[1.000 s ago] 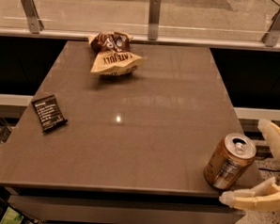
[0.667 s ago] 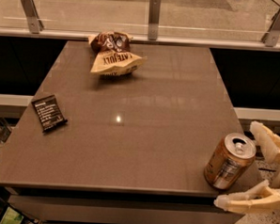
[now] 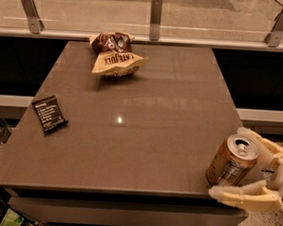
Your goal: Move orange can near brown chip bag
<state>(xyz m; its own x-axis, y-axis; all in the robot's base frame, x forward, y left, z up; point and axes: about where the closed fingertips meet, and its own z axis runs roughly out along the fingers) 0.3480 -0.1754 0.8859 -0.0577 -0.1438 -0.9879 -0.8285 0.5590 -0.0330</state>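
Grasp stage: gripper [image 3: 228, 162] fingers stand apart, flanking the orange can [image 3: 231, 160] at the table's [image 3: 145, 134] near-right corner. Next it should clamp, then carry toward the far brown chip bag [image 3: 116, 56].

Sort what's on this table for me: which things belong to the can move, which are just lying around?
Job: orange can, near right edge; brown chip bag, far side; gripper, open around the can.
Lying about: black packet, left edge.

Dim light, table [image 3: 158, 149] glare, gripper fingers [image 3: 244, 198] lower-right
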